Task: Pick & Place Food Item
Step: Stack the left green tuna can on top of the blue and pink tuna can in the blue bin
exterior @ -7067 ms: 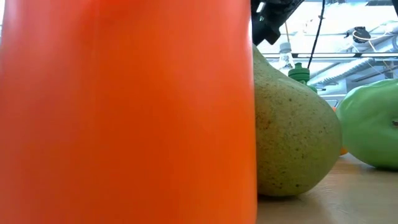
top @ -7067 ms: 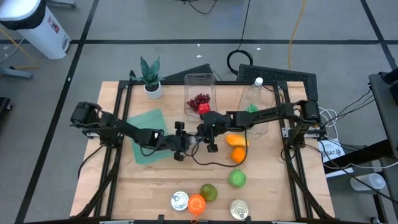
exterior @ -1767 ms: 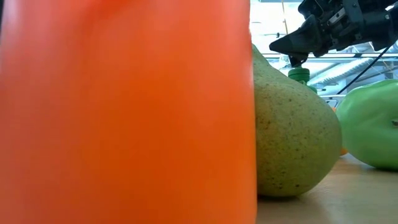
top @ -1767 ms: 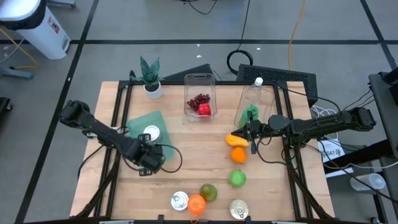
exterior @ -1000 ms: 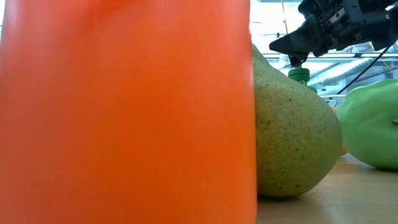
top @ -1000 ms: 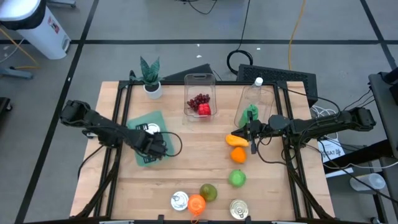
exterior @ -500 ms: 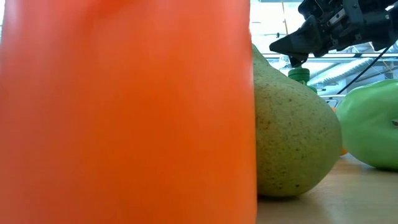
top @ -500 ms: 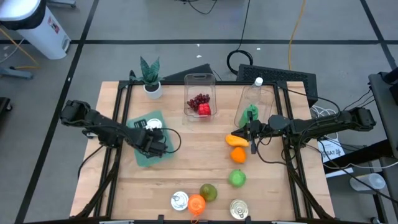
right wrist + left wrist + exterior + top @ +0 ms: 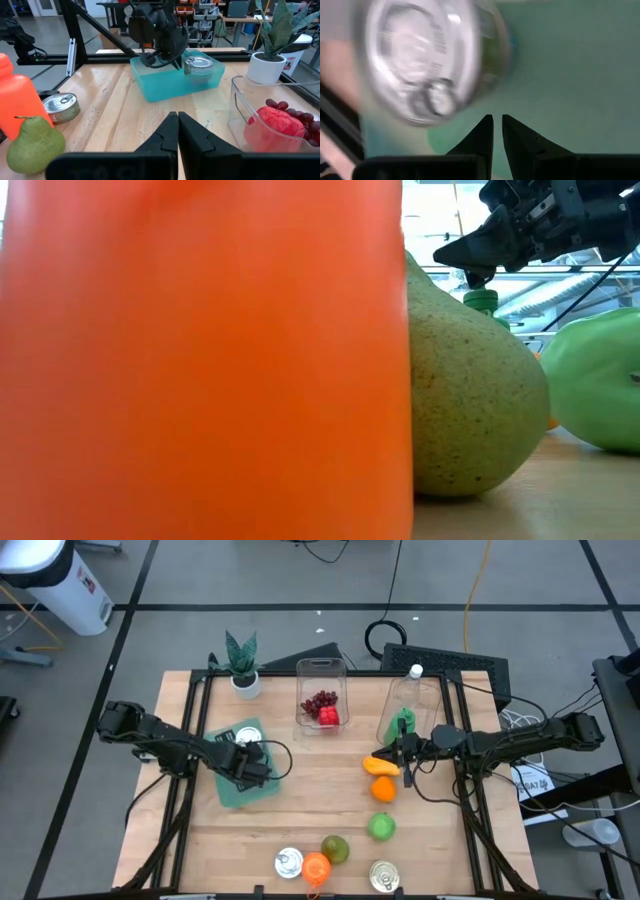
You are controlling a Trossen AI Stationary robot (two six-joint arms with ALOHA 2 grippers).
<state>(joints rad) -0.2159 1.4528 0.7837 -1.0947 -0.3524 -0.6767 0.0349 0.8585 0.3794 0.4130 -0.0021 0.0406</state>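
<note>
A silver can (image 9: 246,734) stands upright on its base at the far end of the shallow green tray (image 9: 235,790). The left wrist view shows the can's lid (image 9: 422,60), and the right wrist view its side (image 9: 198,65). My left gripper (image 9: 258,766) is shut and slants down into the tray just on the near side of the can (image 9: 172,62). My right gripper (image 9: 404,756) hangs shut and level above the orange fruit at centre right, touching nothing. My left gripper's shut fingers (image 9: 492,131) point down at a slant beside the can's side wall (image 9: 187,66), over the tray floor. Whether they touch the can I cannot tell. The can stands upright in the tray.
A clear bin (image 9: 321,700) with grapes and a red item, a potted plant (image 9: 242,666) and a clear bottle (image 9: 408,705) line the far side. Orange fruit (image 9: 382,790), a green apple (image 9: 381,827), a pear (image 9: 335,848), an orange bottle (image 9: 316,868) and two cans (image 9: 289,861) fill the near right.
My left gripper has moved toward the table's far edge over the tray and rolled a little, staying shut. The can now stands nearer the tray's far end than a second ago.
</note>
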